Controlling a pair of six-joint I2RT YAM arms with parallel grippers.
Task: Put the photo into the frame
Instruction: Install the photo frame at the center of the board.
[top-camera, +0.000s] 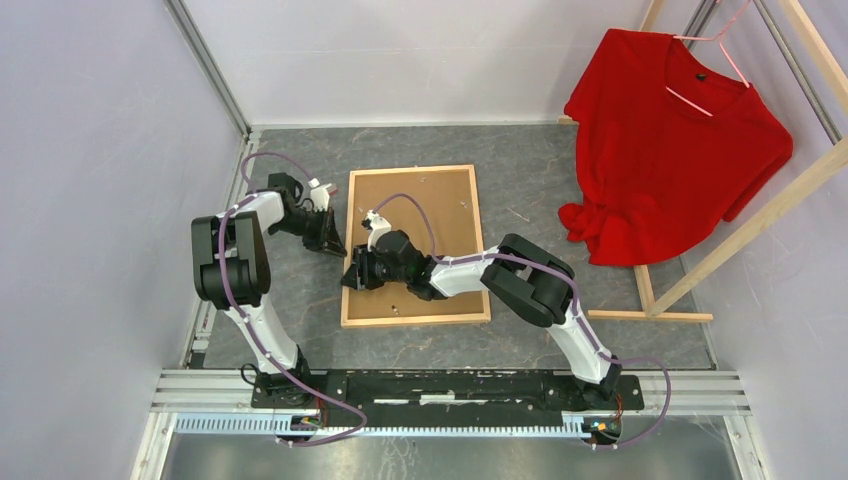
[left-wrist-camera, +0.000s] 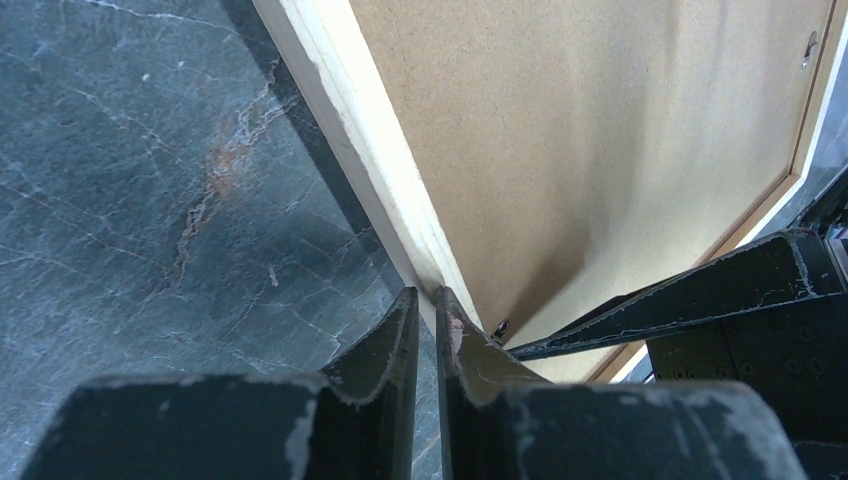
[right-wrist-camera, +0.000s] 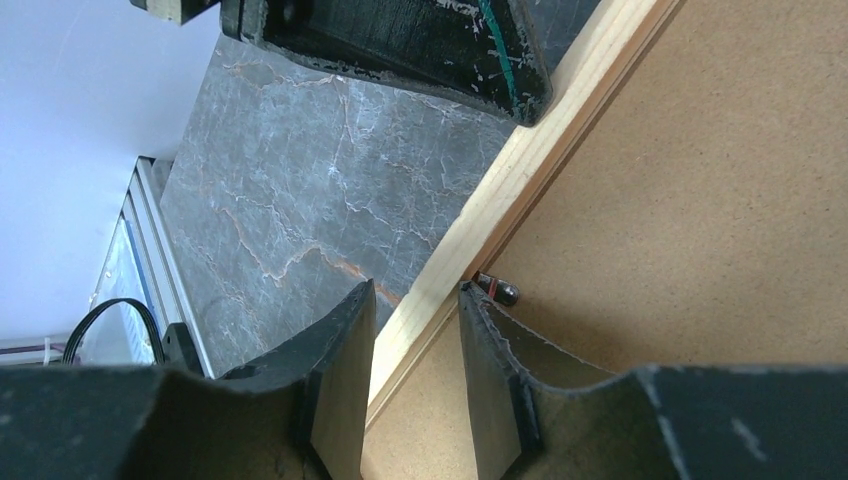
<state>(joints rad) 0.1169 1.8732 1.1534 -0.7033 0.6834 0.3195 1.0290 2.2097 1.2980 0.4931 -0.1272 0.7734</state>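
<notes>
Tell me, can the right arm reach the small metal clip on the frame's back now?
Probably yes. The right gripper straddles the left rail of the frame, and the clip lies just ahead of its inner finger, nothing between them.

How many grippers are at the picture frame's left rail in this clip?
2. The left gripper sits against the outside of the light wooden picture frame, midway along its left rail; the right gripper straddles that rail slightly nearer the bases.
</notes>
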